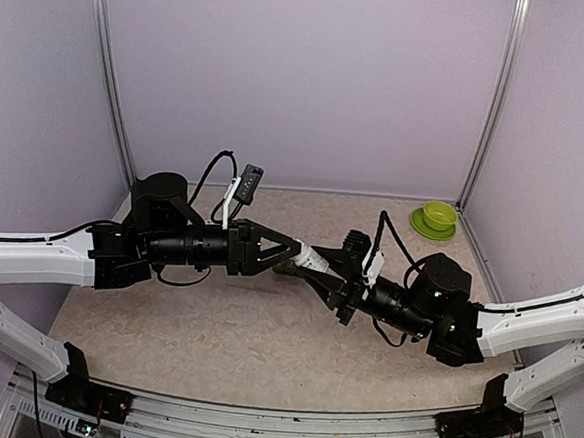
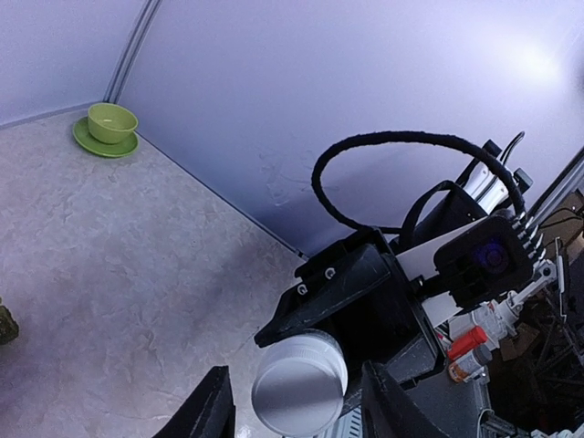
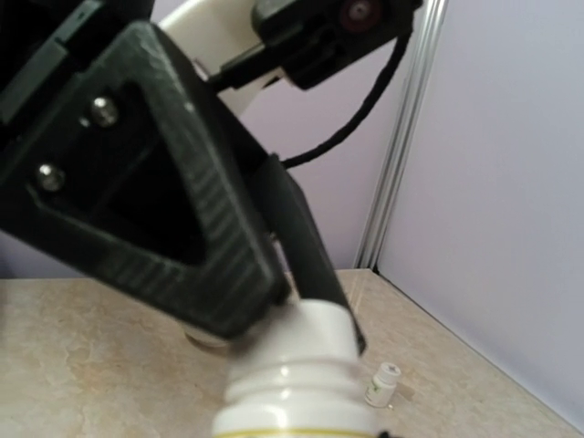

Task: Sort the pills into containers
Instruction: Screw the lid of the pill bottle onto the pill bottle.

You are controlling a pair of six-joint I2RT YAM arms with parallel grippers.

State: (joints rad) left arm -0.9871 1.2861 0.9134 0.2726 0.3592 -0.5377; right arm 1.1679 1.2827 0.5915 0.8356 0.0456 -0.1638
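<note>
Bottle [image 1: 311, 258] level, neck toward left gripper [image 1: 295, 252]

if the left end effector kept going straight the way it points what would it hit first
The white pill bottle: its end already sits between the left end effector's fingertips. Directly behind it comes the right end effector, which appears to hold the bottle. Whether the left fingers already touch it is unclear.

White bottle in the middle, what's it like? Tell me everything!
The white bottle looks like smooth plastic, with a round flat top, ridges at the neck and a thin yellow line lower down. It hangs tipped sideways above the table. The right gripper holds its body; the left gripper straddles its top.
</note>
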